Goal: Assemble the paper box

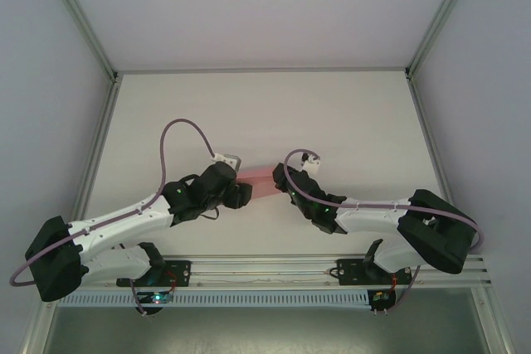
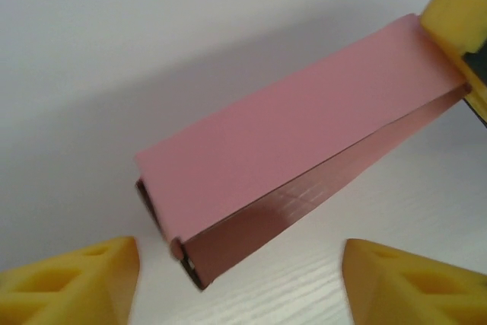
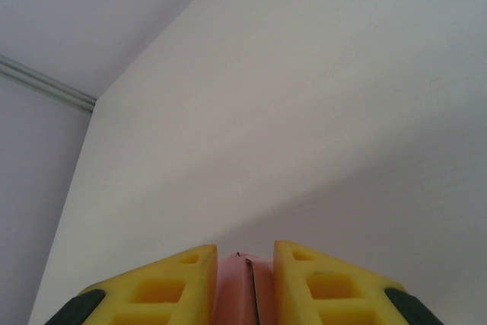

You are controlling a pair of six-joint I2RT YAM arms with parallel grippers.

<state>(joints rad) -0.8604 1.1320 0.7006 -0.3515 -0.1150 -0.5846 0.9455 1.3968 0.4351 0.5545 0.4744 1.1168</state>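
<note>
— What does the worktop [image 1: 332, 113] look like from your end?
— I see it white, with a faint wood grain up close. Pale walls bound it left, right and far, and a metal rail [image 1: 274, 269] runs along its near edge.
— Anything on or above it?
— A pink paper box [image 1: 261, 181] near the middle, toward the near side. It is held in my right gripper, but I can't tell whether it rests on the surface or hangs just above it.

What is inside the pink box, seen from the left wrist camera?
The paper box shows only a thin dark slot at its near end, no contents visible. Deeper in is covered by its top panel.
</note>
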